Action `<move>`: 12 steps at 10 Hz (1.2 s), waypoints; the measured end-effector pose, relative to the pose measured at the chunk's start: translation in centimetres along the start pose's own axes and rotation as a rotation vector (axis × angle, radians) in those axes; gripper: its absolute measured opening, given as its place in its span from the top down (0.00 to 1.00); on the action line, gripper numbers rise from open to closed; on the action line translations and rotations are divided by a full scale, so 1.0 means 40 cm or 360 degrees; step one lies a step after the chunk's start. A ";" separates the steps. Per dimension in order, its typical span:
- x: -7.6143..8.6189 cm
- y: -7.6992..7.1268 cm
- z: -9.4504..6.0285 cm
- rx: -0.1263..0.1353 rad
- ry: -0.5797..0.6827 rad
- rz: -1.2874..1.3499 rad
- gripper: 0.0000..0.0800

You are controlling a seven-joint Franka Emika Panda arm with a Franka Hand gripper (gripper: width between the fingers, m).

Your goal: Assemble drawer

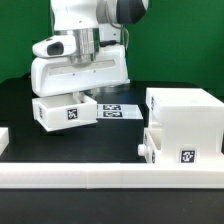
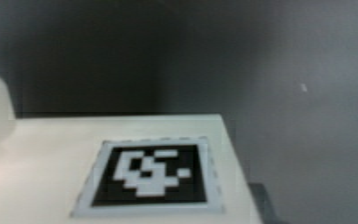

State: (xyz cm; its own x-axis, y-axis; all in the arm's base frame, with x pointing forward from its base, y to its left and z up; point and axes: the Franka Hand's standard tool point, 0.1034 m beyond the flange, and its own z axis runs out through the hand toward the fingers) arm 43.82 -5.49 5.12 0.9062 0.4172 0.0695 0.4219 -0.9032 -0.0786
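Where claw (image 1: 78,92) clamps it, white tagged tray (image 1: 64,111); cube housing (image 1: 185,125) apart.

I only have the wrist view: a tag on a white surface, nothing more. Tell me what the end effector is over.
Observer: The end effector is directly above a small white tray at the exterior view's left. It is shut on the tray.
Operator: Give me the housing's position.
Observer: The cube-shaped housing stands at the exterior view's right, apart from that tray.
Operator: Say what lies between them.
Observer: The marker board lies flat on the table between them.
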 end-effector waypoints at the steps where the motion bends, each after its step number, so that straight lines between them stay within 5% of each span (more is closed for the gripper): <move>1: 0.049 0.010 -0.021 0.0010 0.0013 -0.0025 0.95; 2: 0.071 0.018 -0.028 0.0010 0.0024 -0.0052 0.95; 6: 0.052 0.013 -0.015 0.0021 0.0006 -0.0306 0.95; 7: 0.056 0.019 -0.011 -0.0008 0.0019 -0.0515 0.95; 12: 0.156 0.057 -0.037 -0.0069 -0.0031 -0.1333 0.95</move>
State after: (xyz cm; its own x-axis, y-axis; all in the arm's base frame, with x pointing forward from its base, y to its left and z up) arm 50.38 -5.09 6.83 0.2945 0.9531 0.0705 0.9544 -0.2971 0.0294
